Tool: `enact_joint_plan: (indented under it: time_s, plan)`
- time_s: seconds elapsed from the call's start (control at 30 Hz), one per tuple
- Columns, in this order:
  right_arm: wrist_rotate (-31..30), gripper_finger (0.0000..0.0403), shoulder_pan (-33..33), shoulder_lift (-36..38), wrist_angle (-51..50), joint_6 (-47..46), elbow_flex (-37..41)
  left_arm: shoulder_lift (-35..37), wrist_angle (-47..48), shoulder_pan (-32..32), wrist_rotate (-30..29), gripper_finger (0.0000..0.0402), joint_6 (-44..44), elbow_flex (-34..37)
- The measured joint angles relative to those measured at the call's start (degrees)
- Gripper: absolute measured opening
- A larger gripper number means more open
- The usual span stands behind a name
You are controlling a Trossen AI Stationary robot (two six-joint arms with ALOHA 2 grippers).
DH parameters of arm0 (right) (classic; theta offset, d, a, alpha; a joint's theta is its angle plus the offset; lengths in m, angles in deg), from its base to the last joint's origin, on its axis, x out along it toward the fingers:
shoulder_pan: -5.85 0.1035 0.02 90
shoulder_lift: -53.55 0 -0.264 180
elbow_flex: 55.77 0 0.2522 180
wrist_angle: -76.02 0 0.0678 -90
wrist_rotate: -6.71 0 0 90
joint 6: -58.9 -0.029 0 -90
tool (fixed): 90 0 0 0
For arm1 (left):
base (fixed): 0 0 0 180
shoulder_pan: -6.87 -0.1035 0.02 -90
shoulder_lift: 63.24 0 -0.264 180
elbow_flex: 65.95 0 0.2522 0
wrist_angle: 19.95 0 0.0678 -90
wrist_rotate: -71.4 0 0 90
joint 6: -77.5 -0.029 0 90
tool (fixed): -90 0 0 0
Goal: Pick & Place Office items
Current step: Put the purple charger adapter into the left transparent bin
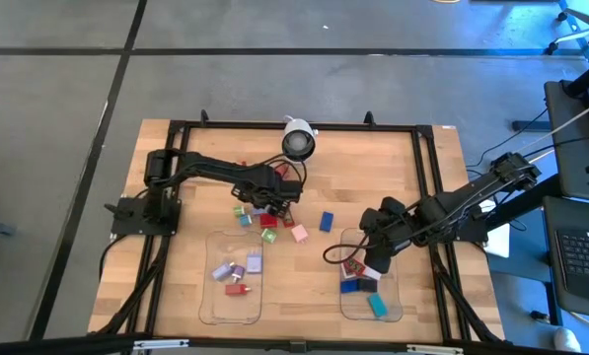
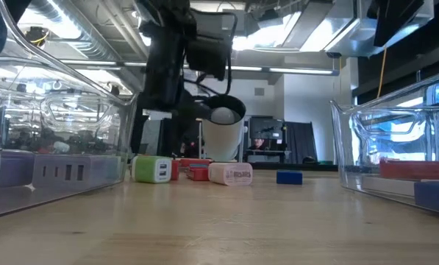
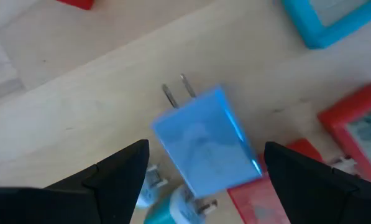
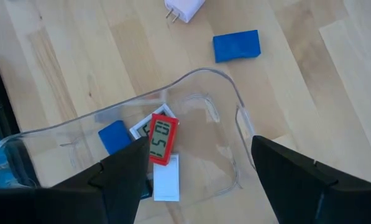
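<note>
High view: camera dome behind clutter.

Two clear trays, one camera dome, two arms.

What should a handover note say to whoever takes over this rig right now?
Left gripper: open, empty, above a blue plug block in the loose pile at table centre.
Right gripper: open, empty, over the right tray.
Done: several items lie in the left tray; the right tray holds a red timer and blue pieces.
Left: the centre pile and a lone blue block.
</note>
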Motion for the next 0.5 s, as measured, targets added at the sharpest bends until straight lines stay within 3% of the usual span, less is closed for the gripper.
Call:
enact_joint_plan:
  time_s: [0.5]
  plan:
    - [-2.99,0.0284,-0.35,-0.02,0.04,0.17,0.0,0.37,-11.06,-3.68,5.95,0.0317,-3.46,7.95]
